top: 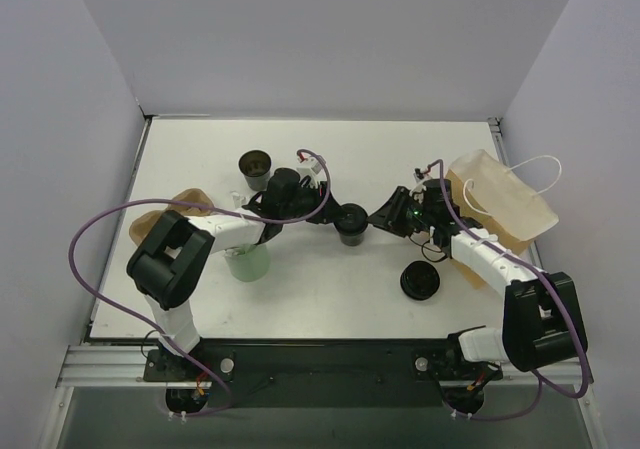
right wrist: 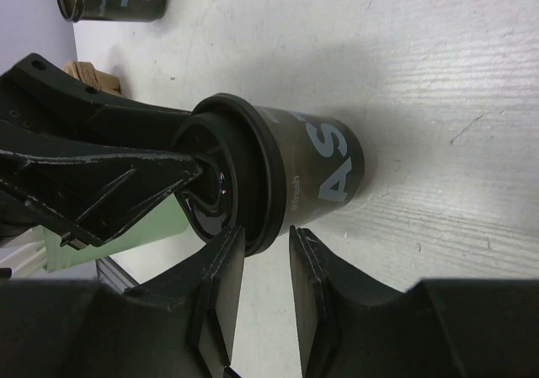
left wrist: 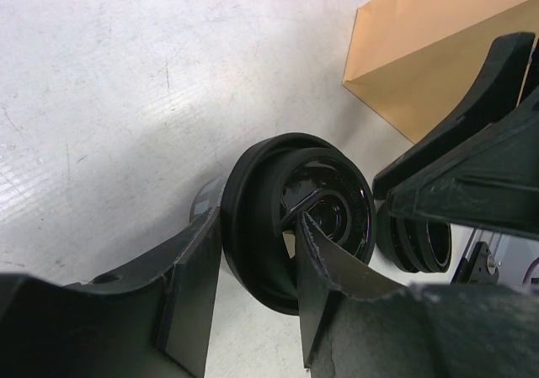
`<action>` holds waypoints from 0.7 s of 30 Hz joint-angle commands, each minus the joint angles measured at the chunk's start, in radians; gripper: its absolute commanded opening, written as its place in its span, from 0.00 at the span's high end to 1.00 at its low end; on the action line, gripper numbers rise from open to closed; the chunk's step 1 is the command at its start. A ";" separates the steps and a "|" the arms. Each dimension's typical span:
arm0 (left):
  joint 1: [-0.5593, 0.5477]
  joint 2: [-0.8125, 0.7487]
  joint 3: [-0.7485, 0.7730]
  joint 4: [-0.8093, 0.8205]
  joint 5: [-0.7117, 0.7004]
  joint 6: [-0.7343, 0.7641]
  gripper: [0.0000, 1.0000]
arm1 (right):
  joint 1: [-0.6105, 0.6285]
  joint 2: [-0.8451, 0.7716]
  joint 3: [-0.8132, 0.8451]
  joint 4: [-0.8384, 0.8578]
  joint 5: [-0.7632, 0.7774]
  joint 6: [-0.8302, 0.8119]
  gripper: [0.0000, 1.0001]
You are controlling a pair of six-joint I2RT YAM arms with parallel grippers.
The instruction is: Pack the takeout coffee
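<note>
We've got the left pincer (left wrist: 257,256) clamped on the coffee cup (left wrist: 253,184) rim, 1 finger inside, 1 outside. Right pincer (right wrist: 265,256) sits opposite w/ jaws apart, tips right by the rim. Lid (top: 420,282) is near it, bag (top: 500,204) behind.

From where I stand, the left arm (top: 165,259) rises from its base, folds at a high elbow and runs its forearm out to the right, wrist low near the middle. The left gripper (left wrist: 257,243) has its fingers (left wrist: 189,285) astride the rim of the takeout coffee (right wrist: 316,163), one inside and one against the outer wall, clamped on it. The right arm (top: 540,319) bends at an elbow far to the right and stretches leftward, so the two wrists face each other. The right gripper (right wrist: 259,252) holds its fingers a narrow gap apart with nothing between them, the tips just beside that same rim.
</note>
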 commanded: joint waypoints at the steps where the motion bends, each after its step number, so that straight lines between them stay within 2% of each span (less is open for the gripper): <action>1: -0.011 0.140 -0.083 -0.403 -0.165 0.121 0.60 | 0.031 -0.010 -0.021 0.031 0.021 0.033 0.70; 21: -0.033 0.163 -0.060 -0.429 -0.195 0.117 0.60 | 0.042 0.076 -0.152 0.105 0.132 0.040 0.75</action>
